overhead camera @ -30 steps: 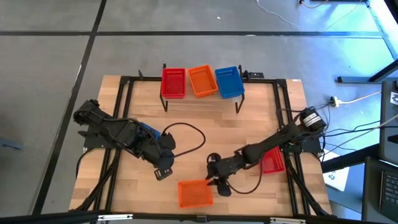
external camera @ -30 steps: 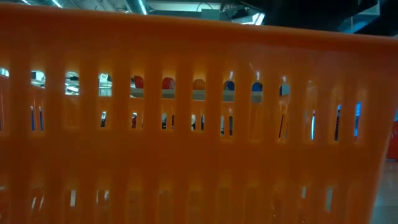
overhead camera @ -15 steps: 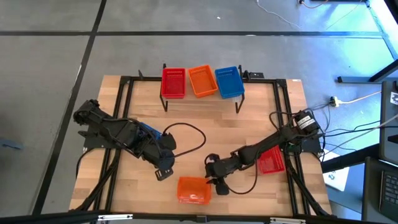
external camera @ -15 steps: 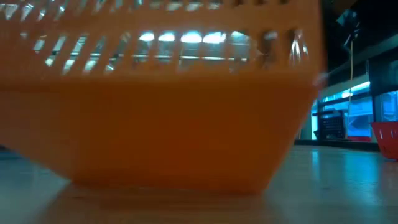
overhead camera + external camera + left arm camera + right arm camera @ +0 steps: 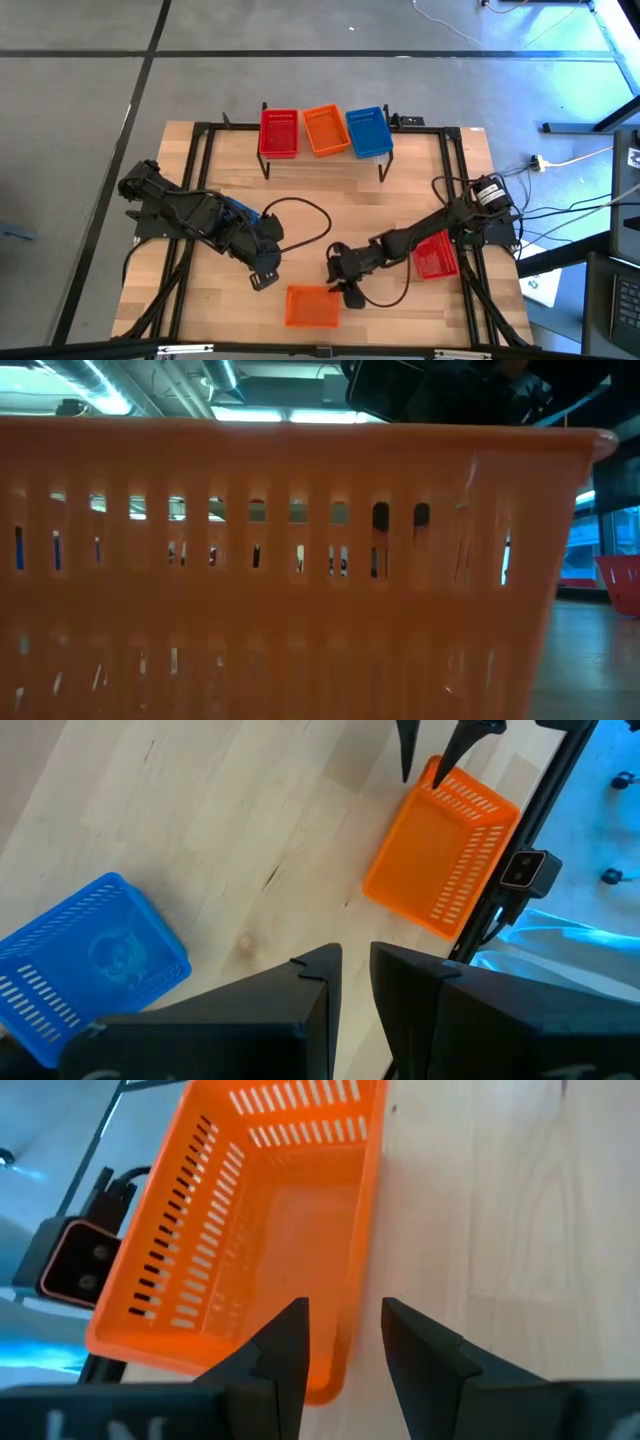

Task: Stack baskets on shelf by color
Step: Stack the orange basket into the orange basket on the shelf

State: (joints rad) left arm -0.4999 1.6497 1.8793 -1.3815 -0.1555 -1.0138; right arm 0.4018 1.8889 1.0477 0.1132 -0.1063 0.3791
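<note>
An orange basket (image 5: 312, 306) stands upright on its base near the table's near edge and fills the low view (image 5: 300, 560). My right gripper (image 5: 345, 288) is open at the basket's right side. In the right wrist view one finger (image 5: 285, 1335) is inside the basket (image 5: 250, 1230) and the other outside, with the long wall between them untouched. My left gripper (image 5: 263, 278) is slightly open above bare table, left of the basket. A blue basket (image 5: 240, 211) lies under the left arm. A red basket (image 5: 436, 256) sits beneath the right arm.
The shelf, on black legs (image 5: 383, 165), stands at the far edge and carries red (image 5: 279, 132), orange (image 5: 324, 130) and blue (image 5: 368, 131) baskets side by side. A black cable (image 5: 310, 215) loops over the middle of the table. Black frame rails run along both sides.
Half a second ago the orange basket was tipped up with its underside toward the near edge. It has dropped back and stands level on its base. My right gripper has shifted slightly toward the table's far edge and left.
</note>
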